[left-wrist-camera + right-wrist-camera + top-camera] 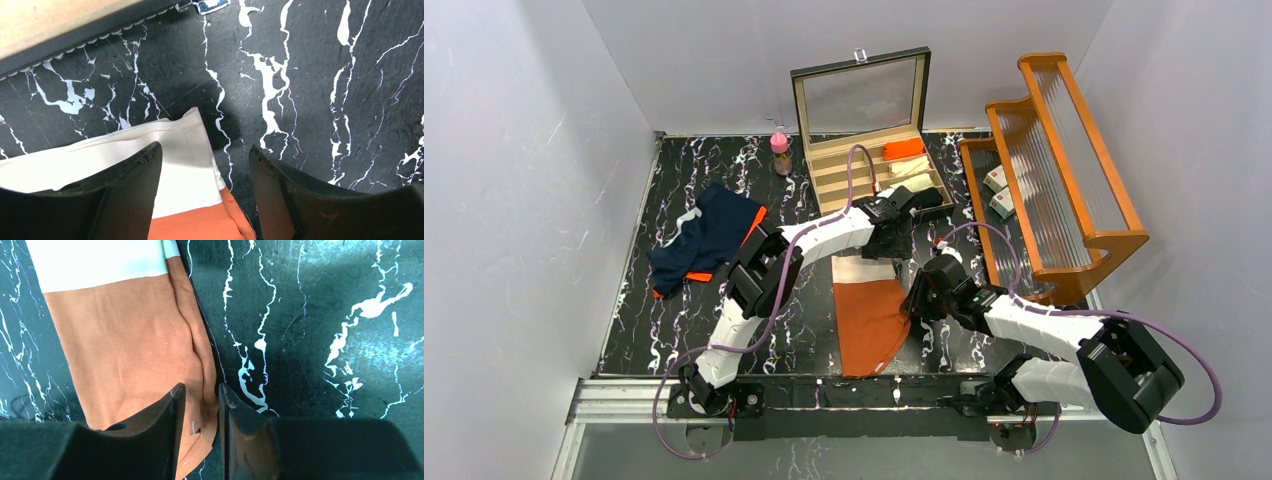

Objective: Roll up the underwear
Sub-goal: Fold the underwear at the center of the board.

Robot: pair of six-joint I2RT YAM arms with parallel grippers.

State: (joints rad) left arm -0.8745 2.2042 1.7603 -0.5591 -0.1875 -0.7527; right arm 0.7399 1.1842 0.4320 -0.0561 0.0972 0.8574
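The rust-orange underwear (869, 320) lies flat mid-table, its white waistband (856, 268) at the far end. My left gripper (894, 238) is open just above the waistband's right corner (190, 150), one finger over the band and one over bare table. My right gripper (917, 297) has its jaws drawn close together on the folded right edge of the rust-orange cloth (125, 330), near the lower hem. The navy underwear with orange trim (709, 235) lies crumpled at the far left, away from both grippers.
An open compartment box (864, 150) with a glass lid stands at the back, holding rolled cloths. A wooden rack (1064, 170) stands at the right. A small pink-capped bottle (780, 152) stands left of the box. The table is black marble (674, 320).
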